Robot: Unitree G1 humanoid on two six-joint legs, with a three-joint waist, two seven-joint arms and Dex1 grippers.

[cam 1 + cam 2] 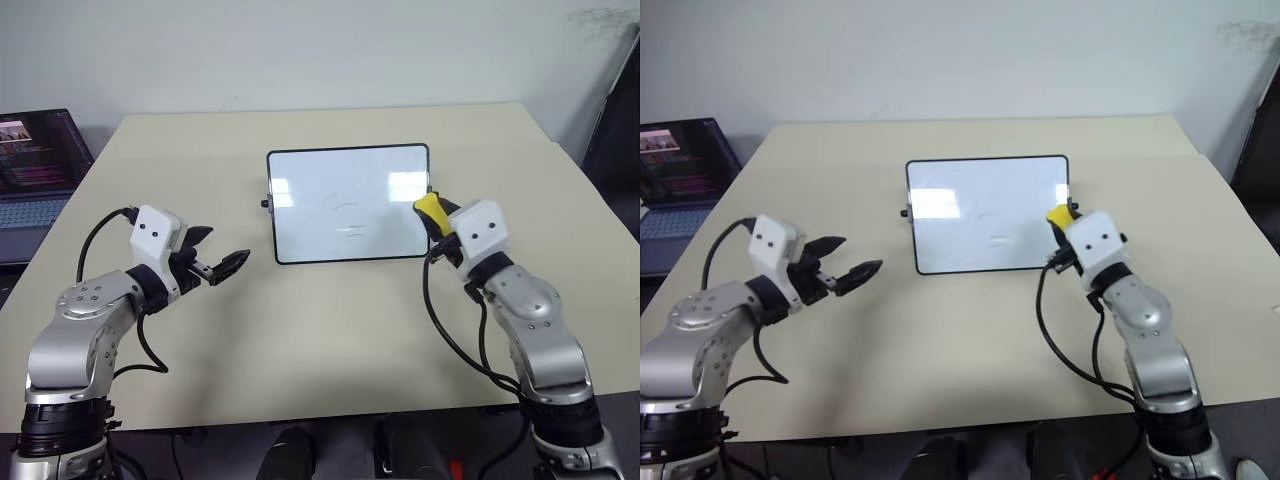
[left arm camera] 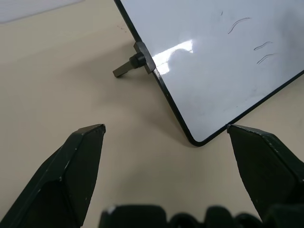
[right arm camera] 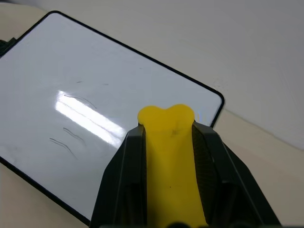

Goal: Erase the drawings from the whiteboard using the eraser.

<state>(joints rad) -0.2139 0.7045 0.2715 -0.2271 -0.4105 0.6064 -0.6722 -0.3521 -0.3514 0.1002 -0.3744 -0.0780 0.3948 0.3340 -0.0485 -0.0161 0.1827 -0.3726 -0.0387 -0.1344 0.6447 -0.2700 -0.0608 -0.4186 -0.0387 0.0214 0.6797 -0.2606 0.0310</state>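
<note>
Table with laptop, whiteboard, two grippers.
Laptop (image 1: pixel 35 160) at far left; left gripper (image 1: pixel 222 262) spread, empty, beside whiteboard (image 1: pixel 340 195) propped up mid-table, faint drawings (image 2: pixel 251 38) on it; right gripper (image 3: pixel 168 135) pinching yellow eraser (image 3: pixel 171 166) over board's right edge.

No legible text, labels or numbers. Laptop screen (image 1: pixel 35 150) shows lines too small to read; whiteboard (image 1: pixel 330 190) bears only faint strokes, no characters
</note>
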